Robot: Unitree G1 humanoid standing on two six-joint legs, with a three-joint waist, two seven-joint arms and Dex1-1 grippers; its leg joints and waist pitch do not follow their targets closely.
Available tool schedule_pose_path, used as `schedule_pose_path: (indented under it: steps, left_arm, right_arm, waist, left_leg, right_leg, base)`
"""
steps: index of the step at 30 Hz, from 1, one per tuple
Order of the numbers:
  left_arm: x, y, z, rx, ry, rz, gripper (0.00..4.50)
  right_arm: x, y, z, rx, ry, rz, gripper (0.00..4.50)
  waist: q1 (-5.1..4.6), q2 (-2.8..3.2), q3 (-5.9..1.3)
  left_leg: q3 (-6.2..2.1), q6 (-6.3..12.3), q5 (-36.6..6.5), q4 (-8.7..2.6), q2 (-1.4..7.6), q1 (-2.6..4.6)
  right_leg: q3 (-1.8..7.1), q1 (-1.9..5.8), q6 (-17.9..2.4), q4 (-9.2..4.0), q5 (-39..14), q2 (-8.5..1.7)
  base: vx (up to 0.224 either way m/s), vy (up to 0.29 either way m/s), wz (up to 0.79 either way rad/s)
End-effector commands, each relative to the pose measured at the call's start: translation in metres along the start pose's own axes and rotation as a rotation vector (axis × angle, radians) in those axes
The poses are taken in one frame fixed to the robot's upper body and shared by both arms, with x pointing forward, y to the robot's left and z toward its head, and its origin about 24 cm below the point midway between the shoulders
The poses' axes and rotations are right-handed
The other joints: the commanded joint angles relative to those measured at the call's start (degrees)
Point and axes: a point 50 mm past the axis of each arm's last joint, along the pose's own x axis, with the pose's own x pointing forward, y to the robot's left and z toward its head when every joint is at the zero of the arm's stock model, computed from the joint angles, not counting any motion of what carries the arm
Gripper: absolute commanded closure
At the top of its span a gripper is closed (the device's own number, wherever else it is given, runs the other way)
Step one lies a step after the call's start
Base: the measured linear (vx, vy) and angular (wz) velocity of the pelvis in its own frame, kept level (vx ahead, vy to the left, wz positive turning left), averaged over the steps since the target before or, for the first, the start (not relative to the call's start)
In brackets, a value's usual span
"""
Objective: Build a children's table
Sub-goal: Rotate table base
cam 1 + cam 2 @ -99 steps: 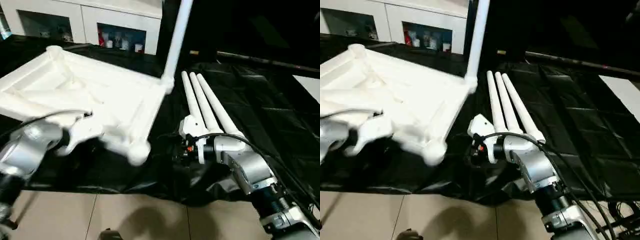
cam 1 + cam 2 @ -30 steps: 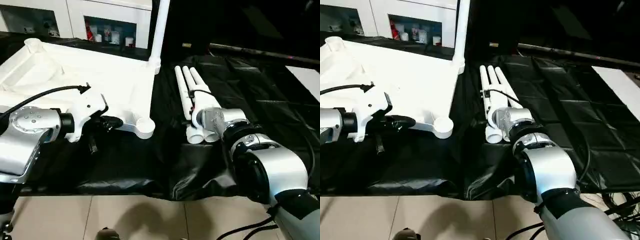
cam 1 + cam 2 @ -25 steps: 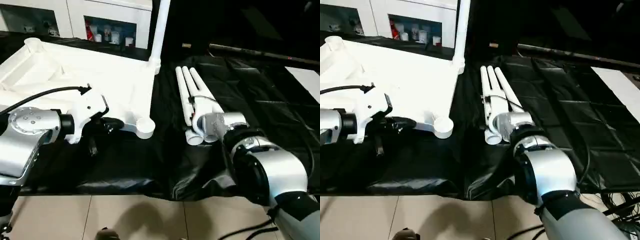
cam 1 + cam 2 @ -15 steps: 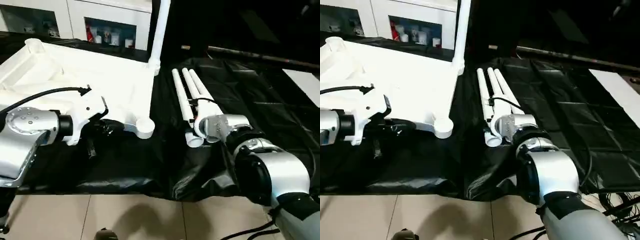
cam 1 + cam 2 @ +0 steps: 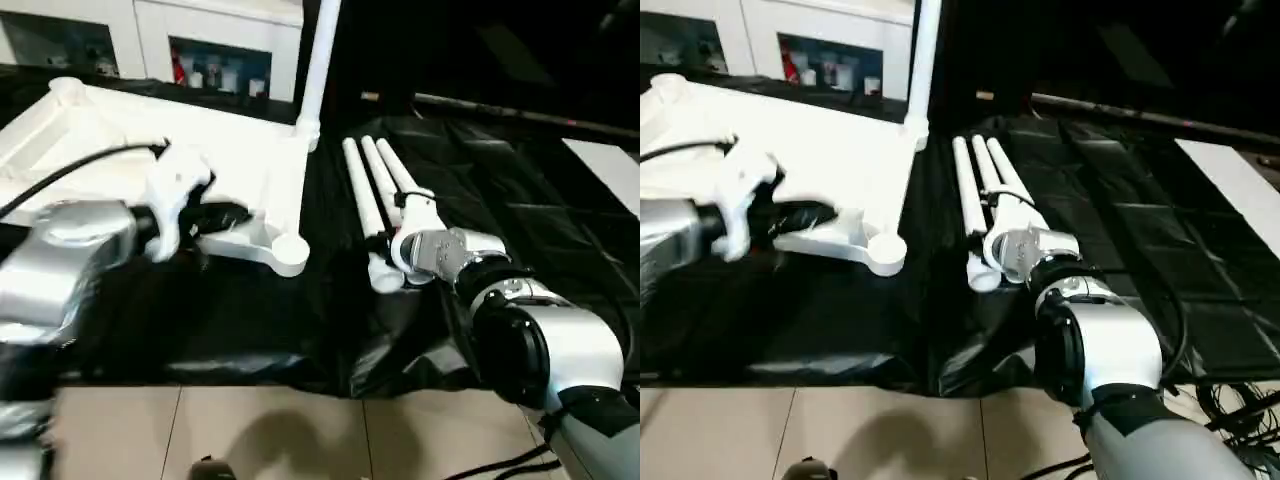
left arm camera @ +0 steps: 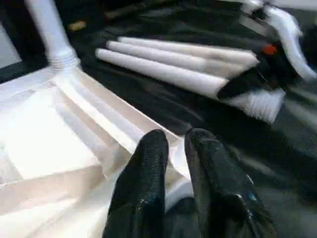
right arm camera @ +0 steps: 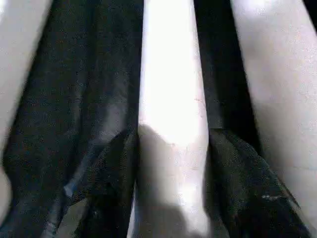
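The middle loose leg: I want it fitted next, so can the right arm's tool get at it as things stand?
Probably yes: the right tool already straddles the left leg beside it, one finger on each side, nothing between them.

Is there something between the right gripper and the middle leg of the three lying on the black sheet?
Nothing visible: the right gripper already has its fingers on both sides of the left leg beside it.
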Motion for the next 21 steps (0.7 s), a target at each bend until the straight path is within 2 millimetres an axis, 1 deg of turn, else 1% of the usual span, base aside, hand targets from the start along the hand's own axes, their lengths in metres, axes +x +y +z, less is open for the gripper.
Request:
schedule_pose_path:
  steps: [1, 3, 4, 6, 7, 8, 9, 10, 11, 12, 13, 14, 15, 16, 17, 18, 19, 21]
  left_arm:
    - [0.008, 0.004, 0.006, -0.040, -0.036, 0.051, 3.22]
    - [0.010, 0.004, 0.006, -0.046, -0.040, 0.054, 3.16]
    - [0.014, 0.005, 0.007, -0.064, -0.046, 0.060, 3.06]
    - [0.019, 0.005, 0.008, -0.074, -0.049, 0.065, 2.85]
    - [0.027, 0.001, 0.011, -0.066, -0.069, 0.057, 2.79]
    - [0.030, -0.001, 0.014, -0.069, -0.087, 0.055, 2.72]
    - [0.030, -0.001, 0.014, -0.069, -0.087, 0.055, 2.61]
    - [0.033, -0.002, 0.017, -0.080, -0.105, 0.050, 2.49]
    - [0.037, -0.004, 0.020, -0.105, -0.125, 0.050, 2.49]
    - [0.038, -0.004, 0.022, -0.114, -0.132, 0.050, 2.49]
    - [0.043, -0.005, 0.026, -0.147, -0.153, 0.054, 2.38]
    - [0.049, -0.006, 0.030, -0.198, -0.171, 0.058, 2.23]
    - [0.053, -0.007, 0.033, -0.239, -0.182, 0.059, 2.14]
    - [0.053, -0.007, 0.033, -0.239, -0.182, 0.059, 2.09]
    - [0.058, -0.008, 0.035, -0.284, -0.193, 0.047, 2.04]
    - [0.063, -0.010, 0.039, -0.332, -0.209, 0.031, 1.80]
    - [0.063, -0.010, 0.039, -0.332, -0.209, 0.031, 1.80]
    - [0.070, -0.012, 0.047, -0.398, -0.242, -0.003, 1.59]
  right_arm:
    - [-0.003, 0.001, 0.013, 0.025, -0.071, 0.036, 2.62]
    - [-0.003, 0.002, 0.013, 0.028, -0.071, 0.040, 2.63]
    - [-0.003, 0.003, 0.015, 0.021, -0.074, 0.045, 2.64]
    - [-0.004, 0.005, 0.018, 0.006, -0.087, 0.046, 2.64]
    - [-0.007, 0.007, 0.028, -0.021, -0.132, 0.049, 2.64]
    - [-0.009, 0.009, 0.035, -0.043, -0.168, 0.054, 2.64]
    - [-0.009, 0.009, 0.035, -0.043, -0.168, 0.054, 2.64]
    - [-0.010, 0.010, 0.041, -0.059, -0.201, 0.064, 2.64]
    - [-0.013, 0.011, 0.048, -0.078, -0.247, 0.072, 2.64]
    - [-0.014, 0.011, 0.050, -0.085, -0.264, 0.076, 2.64]
    - [-0.017, 0.015, 0.059, -0.112, -0.327, 0.108, 2.64]
    - [-0.022, 0.017, 0.067, -0.131, -0.409, 0.139, 2.64]
    - [-0.025, 0.020, 0.072, -0.145, -0.472, 0.170, 2.64]
    - [-0.025, 0.020, 0.072, -0.145, -0.472, 0.170, 2.64]
    - [-0.029, 0.022, 0.074, -0.171, -0.531, 0.210, 2.64]
    - [-0.034, 0.024, 0.074, -0.191, -0.608, 0.271, 2.64]
    - [-0.034, 0.024, 0.074, -0.191, -0.608, 0.271, 2.64]
    - [-0.043, 0.025, 0.067, -0.251, -0.696, 0.340, 2.65]
  waist:
    - [-0.12, 2.07, -4.36]
    - [-0.04, 1.87, -4.50]
    - [-0.07, 2.73, -4.53]
    - [-0.17, 2.40, -4.53]
    - [-0.09, 2.50, -4.57]
    - [-0.04, 2.47, -4.52]
    - [0.01, 2.40, -4.51]
    - [-0.03, 2.35, -4.52]
    - [-0.06, 2.22, -4.50]
    - [-0.06, 2.22, -4.50]
    - [0.09, 2.36, -4.47]
    - [0.03, 2.81, -4.45]
    - [-0.07, 2.61, -4.51]
    - [-0.03, 2.46, -4.47]
    - [0.05, 2.70, -4.42]
    - [0.08, 2.98, -4.43]
    - [0.19, 2.62, -4.68]
    - [0.22, 2.77, -4.64]
  left_leg:
    - [0.57, -5.56, -11.40, -3.22, -0.47, 0.89]
    - [0.48, -5.22, -10.22, -3.23, -0.47, 0.78]
    - [0.45, -5.23, -10.01, -3.16, -0.51, 0.85]
    - [0.55, -5.14, -9.63, -3.13, -0.58, 0.77]
    - [0.56, -5.08, -9.76, -3.09, -0.51, 0.83]
    - [0.56, -5.03, -9.92, -3.08, -0.50, 0.85]
    - [0.52, -5.10, -10.22, -3.11, -0.44, 0.81]
    - [0.50, -5.10, -10.16, -3.11, -0.41, 0.75]
    - [0.51, -4.96, -10.34, -3.08, -0.42, 0.76]
    - [0.51, -4.96, -10.34, -3.08, -0.42, 0.76]
    - [0.57, -4.84, -10.52, -3.03, -0.37, 0.93]
    - [0.62, -4.70, -10.82, -2.94, -0.44, 0.85]
    - [0.52, -4.51, -10.56, -2.93, -0.36, 0.79]
    - [0.56, -4.32, -10.45, -2.92, -0.46, 0.73]
    - [0.55, -3.76, -9.62, -2.92, -0.60, 0.65]
    - [0.54, -3.55, -9.41, -2.84, -0.62, 0.65]
    - [0.49, -2.99, -8.25, -2.73, -0.57, 0.74]
    - [0.47, -2.27, -7.13, -2.76, -0.76, 0.68]
  right_leg:
    - [2.69, 2.59, -7.59, -3.86, -3.85, -3.62]
    - [2.59, 2.84, -8.01, -3.68, -2.20, -3.67]
    - [2.61, 2.80, -8.29, -3.54, -1.07, -3.63]
    - [2.57, 2.87, -8.68, -3.64, -0.02, -3.47]
    - [2.57, 2.87, -8.84, -3.68, 0.20, -3.58]
    - [2.57, 2.84, -8.90, -3.73, -0.09, -3.67]
    - [2.54, 2.91, -9.01, -3.73, -0.65, -3.72]
    - [2.53, 2.97, -9.02, -3.64, -0.58, -3.74]
    - [2.52, 2.96, -8.92, -3.68, -0.83, -3.75]
    - [2.52, 2.96, -8.92, -3.68, -0.83, -3.75]
    - [2.56, 2.85, -8.87, -3.81, -0.98, -3.79]
    - [2.61, 2.84, -9.04, -3.93, -0.38, -3.75]
    - [2.59, 3.03, -9.18, -3.78, 0.01, -3.75]
    - [2.54, 3.09, -9.25, -3.78, 0.07, -3.66]
    - [2.57, 3.22, -9.43, -3.83, 1.20, -3.60]
    - [2.60, 3.27, -9.54, -3.73, 2.18, -3.60]
    - [2.59, 3.46, -9.64, -3.59, 4.11, -3.67]
    - [2.59, 3.63, -9.89, -3.72, 5.81, -3.51]
  base:
    - [0.000, 0.000, 0.00]
    - [0.000, 0.000, 0.00]
    - [0.000, 0.000, 0.00]
    - [0.000, 0.000, 0.00]
    - [0.000, 0.000, 0.00]
    - [0.000, 0.000, 0.00]
    - [0.000, 0.000, 0.00]
    - [0.000, 0.000, 0.00]
    - [0.000, 0.000, 0.00]
    - [0.000, 0.000, 0.00]
    - [0.000, 0.000, 0.00]
    - [0.000, 0.000, 0.00]
    - [0.000, 0.000, 0.00]
    - [0.000, 0.000, 0.00]
    - [0.000, 0.000, 0.00]
    - [0.000, 0.000, 0.00]
    - [0.000, 0.000, 0.00]
    - [0.000, 0.000, 0.00]
